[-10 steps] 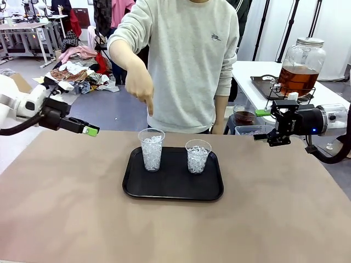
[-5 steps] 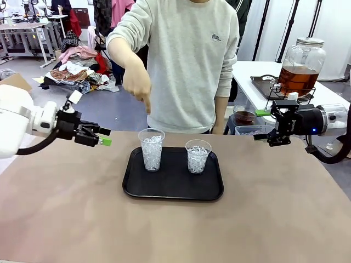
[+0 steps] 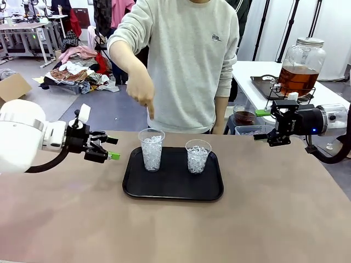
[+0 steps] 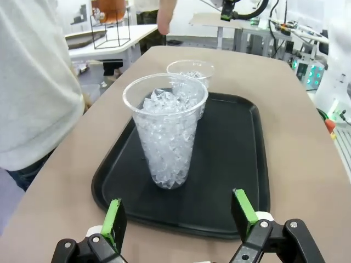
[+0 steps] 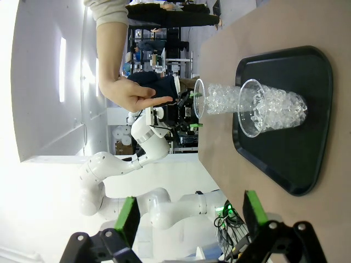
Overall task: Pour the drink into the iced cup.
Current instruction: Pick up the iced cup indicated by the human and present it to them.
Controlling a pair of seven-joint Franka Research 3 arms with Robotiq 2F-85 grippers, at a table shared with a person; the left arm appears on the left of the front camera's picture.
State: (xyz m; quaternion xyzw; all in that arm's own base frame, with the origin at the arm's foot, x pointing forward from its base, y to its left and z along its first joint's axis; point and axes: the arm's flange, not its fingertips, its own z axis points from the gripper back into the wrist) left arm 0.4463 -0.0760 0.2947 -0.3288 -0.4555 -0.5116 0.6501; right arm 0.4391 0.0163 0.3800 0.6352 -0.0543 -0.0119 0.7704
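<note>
Over the last second the left claw [image 3: 113, 148] swung in across the surface [image 3: 66, 219] to just beside the black tray [image 3: 131, 189], jaws wide and empty, facing the iced cup [image 3: 152, 150] under the person's hand [image 3: 141, 90]. Right claw [image 3: 261, 125] unmoved, wide, empty. The drink [image 3: 298, 78] sat in its jar dispenser [image 3: 304, 52], well apart. Cup pickup judged imminent; nothing poured.

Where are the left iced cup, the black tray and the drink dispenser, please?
left iced cup [image 3: 152, 154], front view, ice-filled wall.
black tray [image 3: 170, 189], front view, bare front floor.
drink dispenser [image 3: 299, 78], front view, amber liquid.
</note>
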